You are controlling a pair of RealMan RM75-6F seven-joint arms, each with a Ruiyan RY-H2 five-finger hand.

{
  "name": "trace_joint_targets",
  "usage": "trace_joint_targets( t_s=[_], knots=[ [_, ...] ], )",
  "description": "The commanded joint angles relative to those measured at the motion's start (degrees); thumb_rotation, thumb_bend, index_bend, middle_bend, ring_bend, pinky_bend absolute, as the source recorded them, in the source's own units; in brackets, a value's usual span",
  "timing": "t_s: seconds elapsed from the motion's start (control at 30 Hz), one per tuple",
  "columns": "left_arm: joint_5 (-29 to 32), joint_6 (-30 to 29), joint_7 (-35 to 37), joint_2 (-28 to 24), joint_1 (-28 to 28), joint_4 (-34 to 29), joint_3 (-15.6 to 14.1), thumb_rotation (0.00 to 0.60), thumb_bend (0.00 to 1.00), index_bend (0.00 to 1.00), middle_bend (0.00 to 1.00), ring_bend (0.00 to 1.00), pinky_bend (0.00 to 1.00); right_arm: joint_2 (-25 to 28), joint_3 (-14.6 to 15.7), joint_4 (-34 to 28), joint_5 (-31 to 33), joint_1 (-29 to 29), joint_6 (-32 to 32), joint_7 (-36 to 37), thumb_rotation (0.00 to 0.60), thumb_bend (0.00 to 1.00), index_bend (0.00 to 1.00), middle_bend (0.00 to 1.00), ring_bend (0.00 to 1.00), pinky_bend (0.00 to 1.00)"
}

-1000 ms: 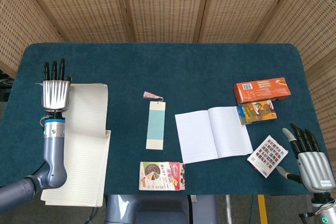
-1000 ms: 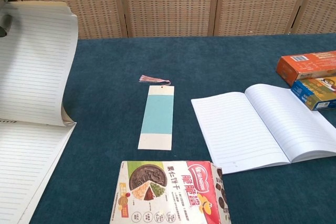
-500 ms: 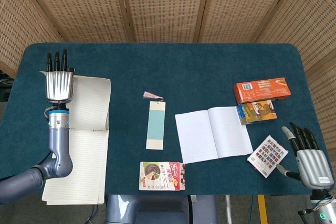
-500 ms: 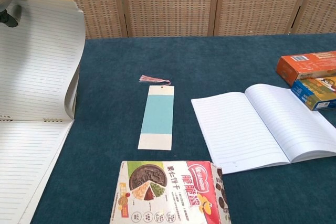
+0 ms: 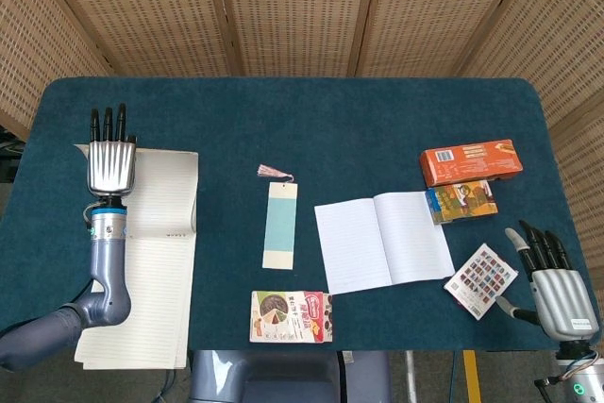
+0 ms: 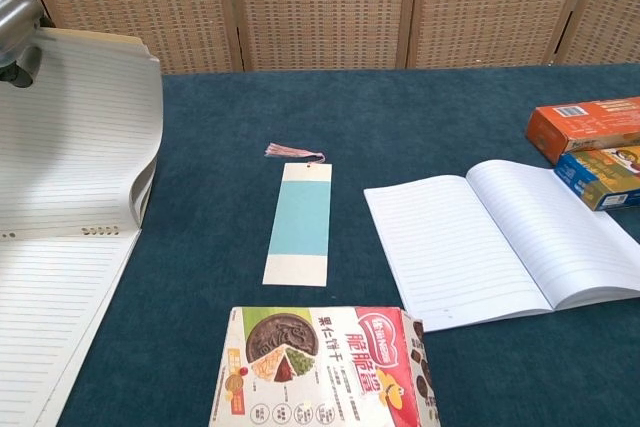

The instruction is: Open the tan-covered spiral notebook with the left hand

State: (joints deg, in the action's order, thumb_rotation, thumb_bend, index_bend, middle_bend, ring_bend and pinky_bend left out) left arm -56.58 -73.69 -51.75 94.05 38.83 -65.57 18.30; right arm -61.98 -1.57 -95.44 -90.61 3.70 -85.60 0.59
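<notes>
Spiral notebook [image 5: 156, 261] lay open at nine o'clock on table [image 5: 311, 120], lined pages up. Left hand [image 5: 111, 159] gripping lifted upper leaf by its edge, between thumb and fingers. Right hand [image 5: 557, 290] at four o'clock, fingers extended, empty, beside patterned card [image 5: 481, 278].

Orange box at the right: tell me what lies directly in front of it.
In front of the orange box lies a blue snack box, touching its front edge. The open exercise book lies by the blue box's left end; anything under either box is covered.
</notes>
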Motion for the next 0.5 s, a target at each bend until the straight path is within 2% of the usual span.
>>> trace_joint_targets(
  t_s=[0.03,0.17,0.23,0.5],
  knots=[
    [0.6,-0.1,-0.5,0.1,-0.1,0.4,-0.1,0.6,0.63,0.77,0.0,0.0,0.0,0.0,0.0,0.0,0.0,0.0,0.0,-0.1,0.6,0.1,0.0,0.0,0.0,0.0],
    [1.2,0.2,-0.8,0.1,-0.2,0.8,-0.4,0.6,0.63,0.77,0.0,0.0,0.0,-0.1,0.1,-0.1,-0.1,0.0,0.0,-0.2,0.6,0.1,0.0,0.0,0.0,0.0],
    [1.3,0.4,-0.9,0.1,-0.3,1.0,-0.7,0.6,0.62,0.74,0.0,0.0,0.0,-0.1,0.1,-0.1,-0.1,0.0,0.0,-0.3,0.6,0.1,0.0,0.0,0.0,0.0],
    [1.0,0.6,-0.3,0.8,-0.5,2.9,-1.8,0.6,0.49,0.29,0.0,0.0,0.0,-0.1,0.1,-0.1,-0.1,0.0,-0.2,-0.2,0.6,0.1,0.0,0.0,0.0,0.0]
  ],
)
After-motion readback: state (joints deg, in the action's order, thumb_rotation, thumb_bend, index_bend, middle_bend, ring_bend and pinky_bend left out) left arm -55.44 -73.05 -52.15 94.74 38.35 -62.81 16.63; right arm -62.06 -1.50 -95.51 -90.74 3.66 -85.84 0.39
